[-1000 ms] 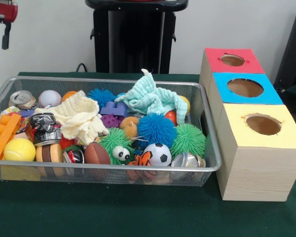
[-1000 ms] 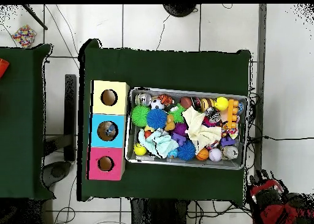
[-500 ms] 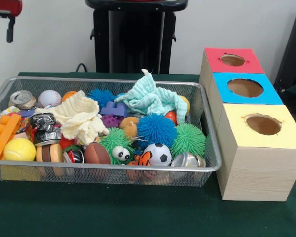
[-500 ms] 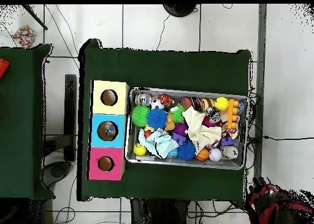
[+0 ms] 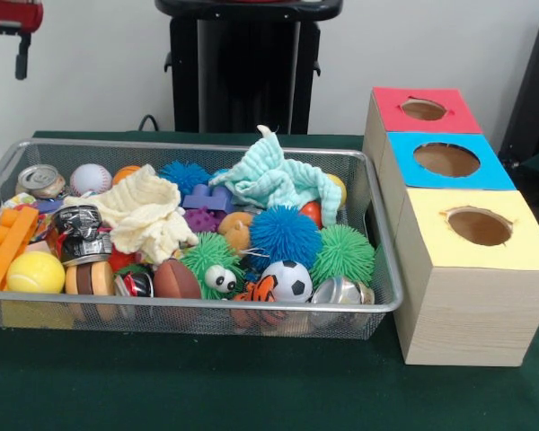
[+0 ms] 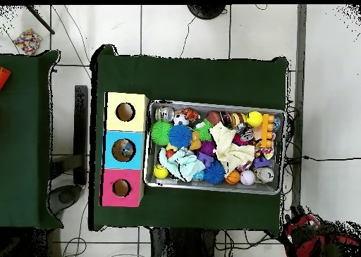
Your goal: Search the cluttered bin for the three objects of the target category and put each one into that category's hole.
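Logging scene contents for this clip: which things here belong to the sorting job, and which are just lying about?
Job:
wire bin of mixed toys
yellow-topped box
blue-topped box
red-topped box
tool, hanging off to the side, away from the bin

Lying about:
second green table
cables on the floor
small patterned object on the floor

Wire bin (image 5: 382, 301) heaped with toys beside 3 holed boxes (image 5: 472, 269).

No readable text — none anywhere.
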